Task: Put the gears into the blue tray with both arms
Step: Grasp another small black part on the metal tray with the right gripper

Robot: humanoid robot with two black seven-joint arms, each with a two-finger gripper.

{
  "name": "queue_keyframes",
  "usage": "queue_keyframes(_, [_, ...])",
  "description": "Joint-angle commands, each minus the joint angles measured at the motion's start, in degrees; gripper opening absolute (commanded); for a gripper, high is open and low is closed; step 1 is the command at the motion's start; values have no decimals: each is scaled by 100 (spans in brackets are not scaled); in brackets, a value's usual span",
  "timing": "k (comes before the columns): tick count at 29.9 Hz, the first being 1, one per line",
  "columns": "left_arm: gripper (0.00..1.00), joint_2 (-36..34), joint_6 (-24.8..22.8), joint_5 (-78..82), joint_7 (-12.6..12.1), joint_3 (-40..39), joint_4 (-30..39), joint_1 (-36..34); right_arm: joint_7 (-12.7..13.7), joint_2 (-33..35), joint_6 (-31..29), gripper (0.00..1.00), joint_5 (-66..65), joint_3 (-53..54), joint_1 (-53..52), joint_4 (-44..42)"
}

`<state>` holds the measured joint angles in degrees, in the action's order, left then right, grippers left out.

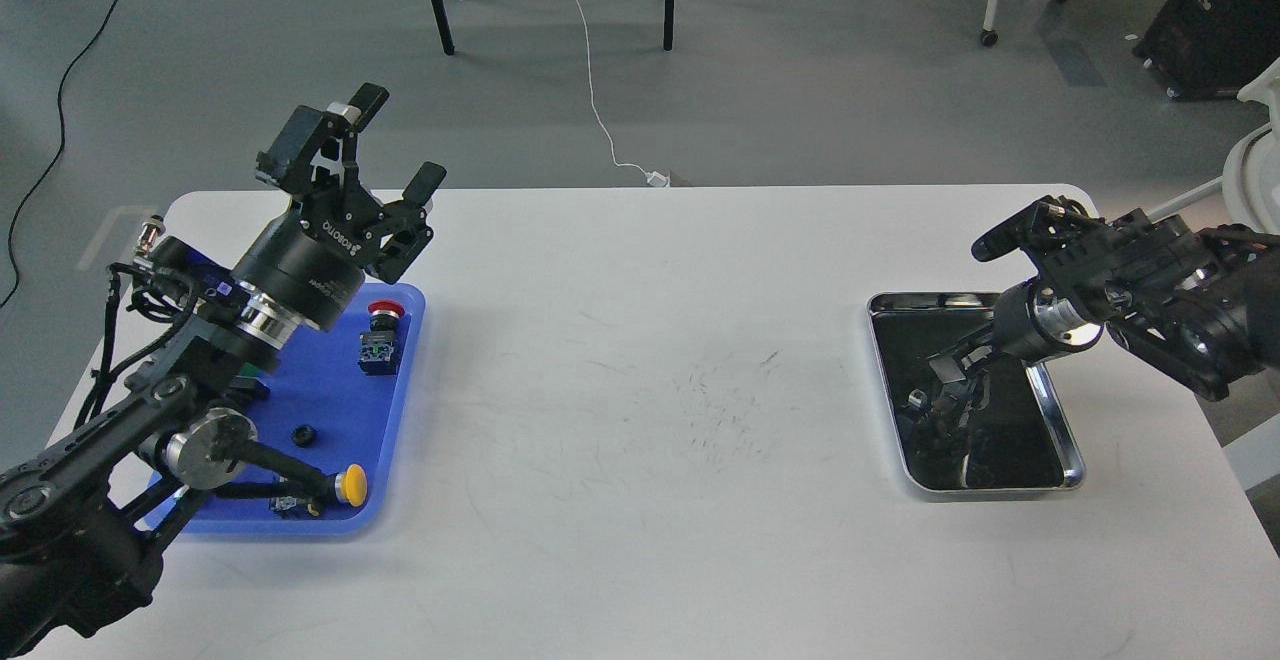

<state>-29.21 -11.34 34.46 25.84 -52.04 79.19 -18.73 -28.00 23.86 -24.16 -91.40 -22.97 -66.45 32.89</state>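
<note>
Black and two-fingered, the left claw [385, 145] was raised above the far end of the blue tray [400, 420], its fingers spread wide apart and holding nothing. Its cylindrical wrist, marked with white lettering and ringed in silver, sloped down toward the left arm [120, 430], which crossed the near left part of the tray.

On the tray's bare floor lay one gear [303, 434], a small black ring with a centre hole, apart from both claws. A red-capped push-button switch [383, 337] stood near the tray's far right corner, and a yellow-capped switch [335, 488] lay near its near edge. The tray sat at the left end of the white surface [640, 390].

At the right end, the right claw [945, 380] reached down into the steel tray [1072, 450], whose dark mirror-like inside reflected it. The claw was dark against that dark floor, and its fingers could not be told apart, so whether it was spread or closed could not be told. A small pale part [916, 399] lay just beside its tip. The right arm [1160, 290] entered from the right edge, above the tray's far right corner.

The middle of the surface showed fine dark scuff marks [715, 400].
</note>
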Motion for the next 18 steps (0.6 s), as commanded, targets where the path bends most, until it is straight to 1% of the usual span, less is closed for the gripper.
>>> queue_keyframes(1, [98, -6, -8, -1, -17, 0, 0, 1, 0, -5, -1, 55, 0, -6, 0, -37])
queue_keyframes(3, [98, -6, -8, -1, -61, 0, 0, 1, 0, -5, -1, 49, 0, -15, 9, -46])
queue_keyframes(6, [98, 3, -8, -1, -79, 0, 0, 1, 0, -5, -1, 45, 0, -15, 0, -37])
queue_keyframes(8, [98, -6, -8, -1, -88, 0, 0, 1, 0, -5, -1, 36, 0, -15, 9, -37])
queue_keyframes(12, [98, -15, -8, -1, -79, 0, 0, 1, 0, -13, -1, 32, 0, -32, 9, -37])
queue_keyframes(14, [98, -15, -8, -1, -79, 0, 0, 1, 0, -13, -1, 28, 0, -85, 9, -37])
queue_keyframes(16, [98, -15, -8, -1, -79, 0, 0, 1, 0, -13, -1, 21, 0, -102, 0, -37])
queue_keyframes(18, [98, -15, -8, -1, -79, 0, 0, 1, 0, -13, -1, 19, 0, -111, -9, -28])
